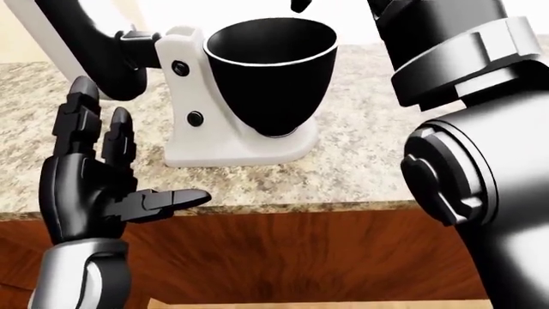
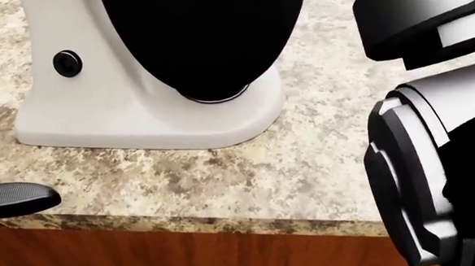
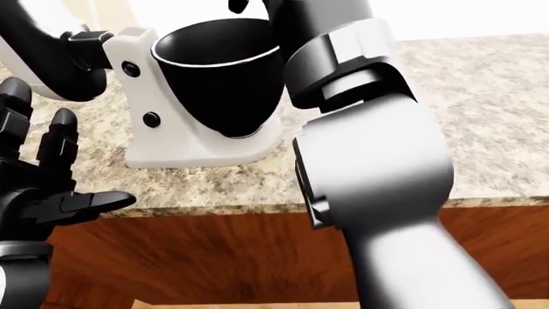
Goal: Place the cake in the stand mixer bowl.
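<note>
The white stand mixer [image 1: 227,145] stands on the granite counter, and its black bowl [image 1: 270,71] looks dark inside. No cake shows in any view. My left hand [image 1: 141,151] is open at the lower left, fingers upright and thumb [image 2: 14,196] pointing right over the counter edge, apart from the mixer. My right arm [image 3: 369,161] rises on the right, and its forearm crosses the top of the view beside the bowl. Only a dark fingertip [image 1: 300,5] of the right hand shows above the bowl's rim; the rest is cut off.
The speckled granite counter [image 2: 300,173] ends in a near edge over a wooden cabinet front [image 1: 291,257]. The mixer's tilted head [image 1: 94,51] arches at the upper left. Bare counter lies right of the mixer base.
</note>
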You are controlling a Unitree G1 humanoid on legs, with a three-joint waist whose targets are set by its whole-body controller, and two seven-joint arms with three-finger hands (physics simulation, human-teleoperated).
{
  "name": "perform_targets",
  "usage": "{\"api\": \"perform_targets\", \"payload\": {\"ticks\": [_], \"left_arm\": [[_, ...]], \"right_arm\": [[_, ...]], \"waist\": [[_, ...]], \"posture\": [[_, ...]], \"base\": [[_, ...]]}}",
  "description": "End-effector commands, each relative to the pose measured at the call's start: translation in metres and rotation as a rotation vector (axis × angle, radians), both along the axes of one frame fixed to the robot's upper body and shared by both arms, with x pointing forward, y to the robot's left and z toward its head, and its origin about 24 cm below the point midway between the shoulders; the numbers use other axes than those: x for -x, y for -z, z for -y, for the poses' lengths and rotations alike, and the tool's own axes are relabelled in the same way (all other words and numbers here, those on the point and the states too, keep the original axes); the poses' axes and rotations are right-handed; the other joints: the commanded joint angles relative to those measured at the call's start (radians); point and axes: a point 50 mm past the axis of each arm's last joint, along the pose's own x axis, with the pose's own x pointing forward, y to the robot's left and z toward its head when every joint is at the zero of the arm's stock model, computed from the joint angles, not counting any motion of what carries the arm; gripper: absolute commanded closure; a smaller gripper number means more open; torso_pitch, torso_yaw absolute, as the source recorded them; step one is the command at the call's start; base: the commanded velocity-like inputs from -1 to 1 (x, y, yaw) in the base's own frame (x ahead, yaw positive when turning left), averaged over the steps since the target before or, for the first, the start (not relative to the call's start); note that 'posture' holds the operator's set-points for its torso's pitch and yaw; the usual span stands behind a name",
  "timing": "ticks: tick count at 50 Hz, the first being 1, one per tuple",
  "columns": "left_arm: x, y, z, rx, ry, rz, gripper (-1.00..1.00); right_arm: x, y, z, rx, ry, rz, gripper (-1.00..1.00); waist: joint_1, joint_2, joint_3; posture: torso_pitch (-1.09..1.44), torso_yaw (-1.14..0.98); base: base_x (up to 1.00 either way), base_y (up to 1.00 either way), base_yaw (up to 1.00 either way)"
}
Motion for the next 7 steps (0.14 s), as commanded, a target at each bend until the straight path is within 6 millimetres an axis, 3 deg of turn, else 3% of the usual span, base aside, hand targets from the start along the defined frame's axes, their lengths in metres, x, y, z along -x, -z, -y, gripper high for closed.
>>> {"api": "perform_targets", "payload": {"ticks": [1, 7], "left_arm": [[0.004, -0.009, 0.001, -0.015, -0.004, 0.065, -1.0], [0.005, -0.008, 0.003, -0.015, -0.003, 0.064, -1.0]], "right_arm": [[0.016, -0.027, 0.002, -0.014, -0.002, 0.102, -1.0], [0.027, -0.038, 0.013, -0.034, 0.031, 0.129, -1.0]], "waist": [[0.0, 0.002, -0.025], [0.002, -0.001, -0.023]], "posture": [[0.0, 0.0], [0.0, 0.0]], "base": [[0.0, 0.0, 0.0], [0.0, 0.0, 0.0]]}}
